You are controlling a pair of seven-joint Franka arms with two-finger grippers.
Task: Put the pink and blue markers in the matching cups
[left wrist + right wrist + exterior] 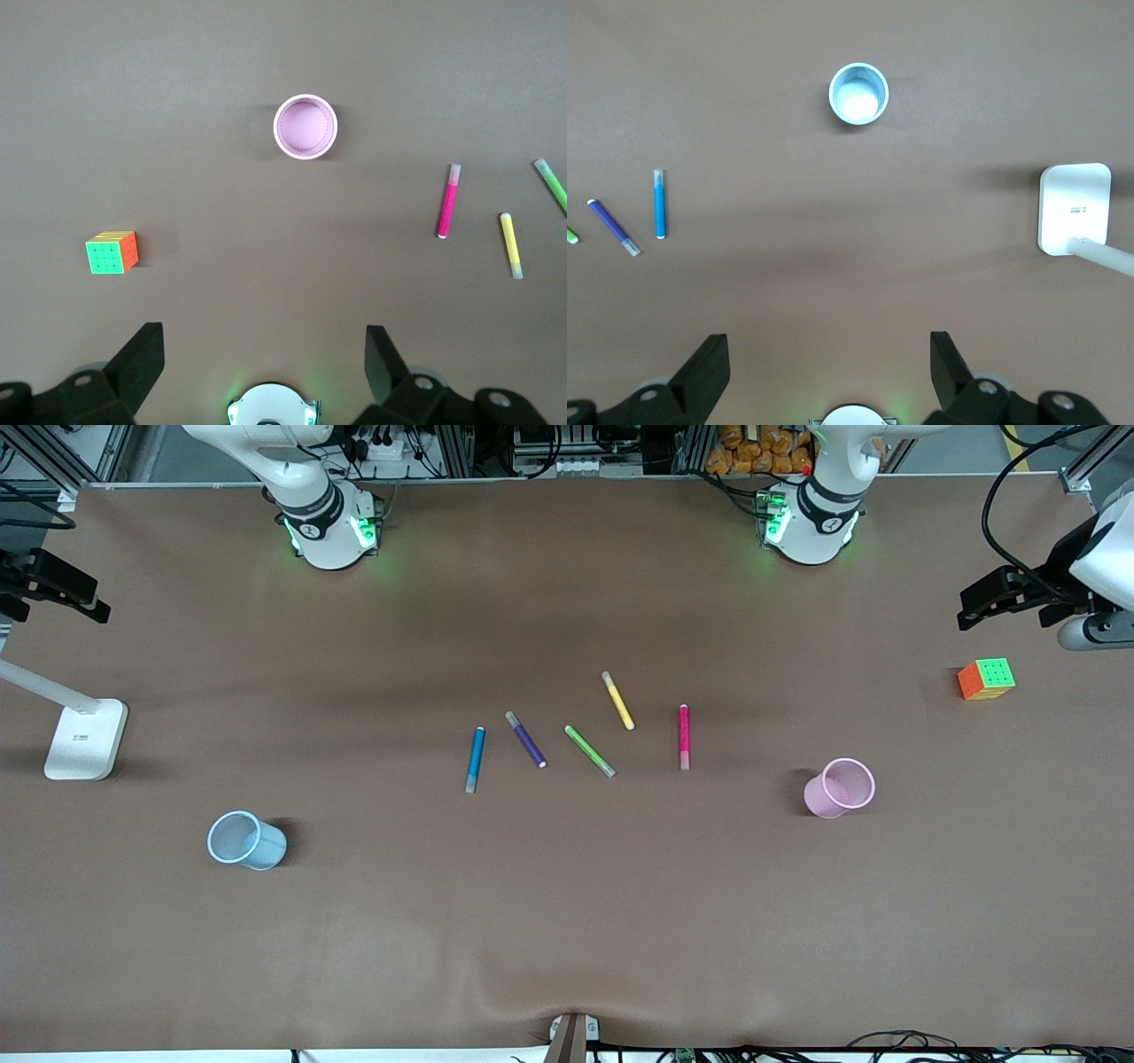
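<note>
The pink marker lies on the table among other pens, toward the left arm's end; it also shows in the left wrist view. The blue marker lies at the pens' other end and shows in the right wrist view. The pink cup stands upright toward the left arm's end. The blue cup stands toward the right arm's end. My left gripper is open and empty, held high near the cube. My right gripper is open and empty, held high near the lamp.
A dark purple pen, a green pen and a yellow pen lie between the two markers. A colour cube sits at the left arm's end. A white lamp base stands at the right arm's end.
</note>
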